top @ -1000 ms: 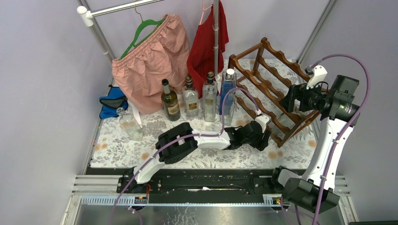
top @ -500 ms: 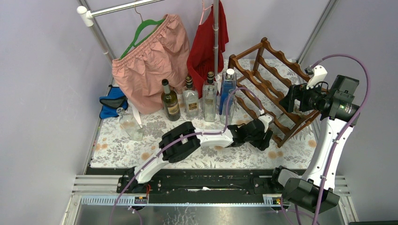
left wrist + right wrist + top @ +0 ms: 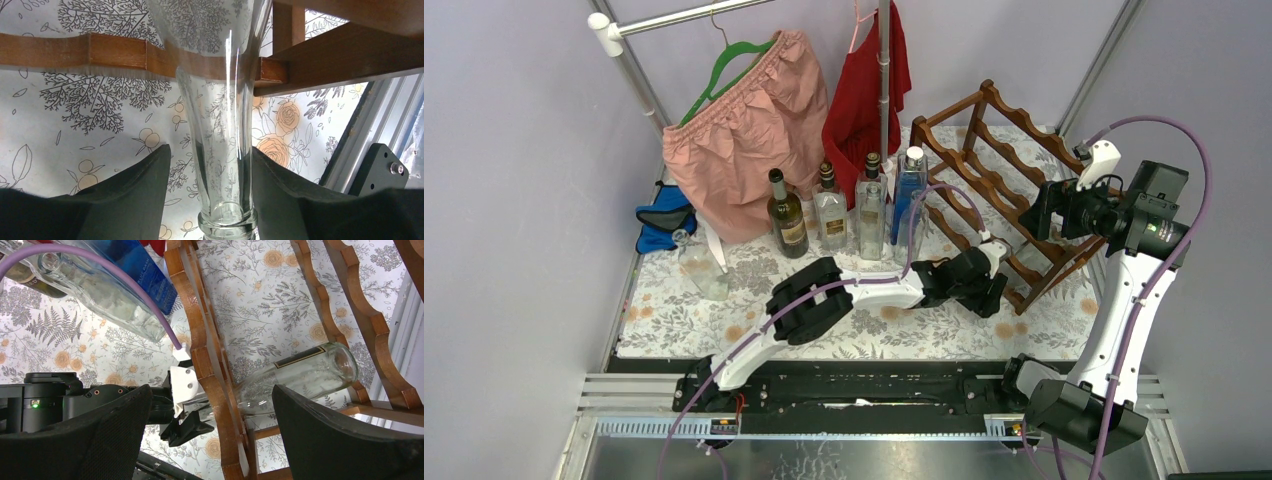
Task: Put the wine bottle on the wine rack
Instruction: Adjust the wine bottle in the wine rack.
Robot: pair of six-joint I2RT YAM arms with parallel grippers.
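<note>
The left arm has advanced slightly toward the wine rack (image 3: 200, 340), bringing the left gripper (image 3: 210, 150) up to the rack's lowest front rail. The wine bottle (image 3: 300, 372) lies on its side across the rack's bottom tier, with its neck projecting past that rail. The fingers bracket the neck but do not clamp it. The right gripper (image 3: 211, 387) hangs spread and empty above the rack. Judgement: the bottle is nearly seated.

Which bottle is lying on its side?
The clear bottle in the rack's lowest tier, neck between the left claw; the row of four stands upright.
</note>
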